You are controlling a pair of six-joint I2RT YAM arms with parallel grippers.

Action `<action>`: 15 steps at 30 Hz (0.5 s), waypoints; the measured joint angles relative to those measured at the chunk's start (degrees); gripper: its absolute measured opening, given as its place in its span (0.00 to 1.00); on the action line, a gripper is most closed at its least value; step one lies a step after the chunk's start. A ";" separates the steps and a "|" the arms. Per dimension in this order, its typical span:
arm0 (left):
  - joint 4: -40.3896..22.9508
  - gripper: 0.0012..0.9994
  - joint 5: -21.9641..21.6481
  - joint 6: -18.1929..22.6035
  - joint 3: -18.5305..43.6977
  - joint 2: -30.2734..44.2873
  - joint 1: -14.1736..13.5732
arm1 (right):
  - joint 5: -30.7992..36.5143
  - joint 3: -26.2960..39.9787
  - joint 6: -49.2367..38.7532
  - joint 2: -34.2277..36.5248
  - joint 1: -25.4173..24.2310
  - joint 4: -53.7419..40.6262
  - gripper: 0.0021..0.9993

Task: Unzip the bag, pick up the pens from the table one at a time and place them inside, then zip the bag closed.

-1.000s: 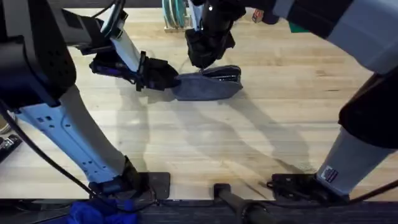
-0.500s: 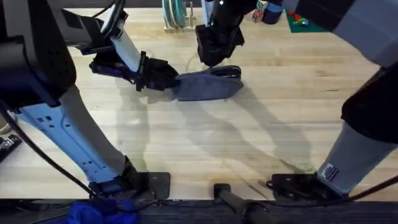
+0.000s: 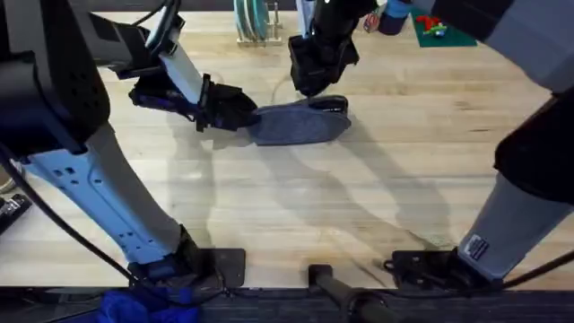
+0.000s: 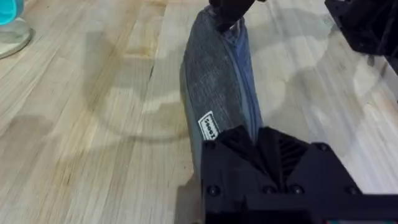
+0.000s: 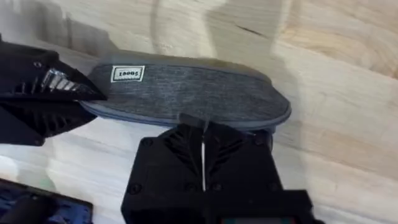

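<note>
Grippers first: my left gripper (image 3: 244,117) is clamped on the left end of the bag (image 3: 299,127), its black fingers (image 4: 258,146) pinching the grey-blue fabric just beside a small white label (image 4: 208,125). My right gripper (image 3: 309,87) is a little right of the bag's middle, fingers (image 5: 202,149) pressed together with barely a slit between them, right at the zipper line; I cannot tell whether they hold the pull. The bag is held up off the table (image 3: 377,197), towards its far side, stretched left to right, and the zipper is still open at the right end. Beyond it, at the table's far edge, stand a rack of teal rings (image 3: 251,22) and a green mat (image 3: 444,31).
</note>
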 joint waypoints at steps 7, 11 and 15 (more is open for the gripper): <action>0.69 0.04 0.00 0.00 0.00 0.00 0.00 | 0.00 0.00 -3.53 0.01 0.00 0.00 0.03; 0.92 0.04 0.02 0.00 0.00 0.00 0.00 | 0.04 0.00 -4.48 0.01 -0.04 0.46 0.03; 1.69 0.04 0.04 -0.02 0.00 0.00 0.00 | 0.04 0.00 -4.70 0.01 -0.14 0.73 0.03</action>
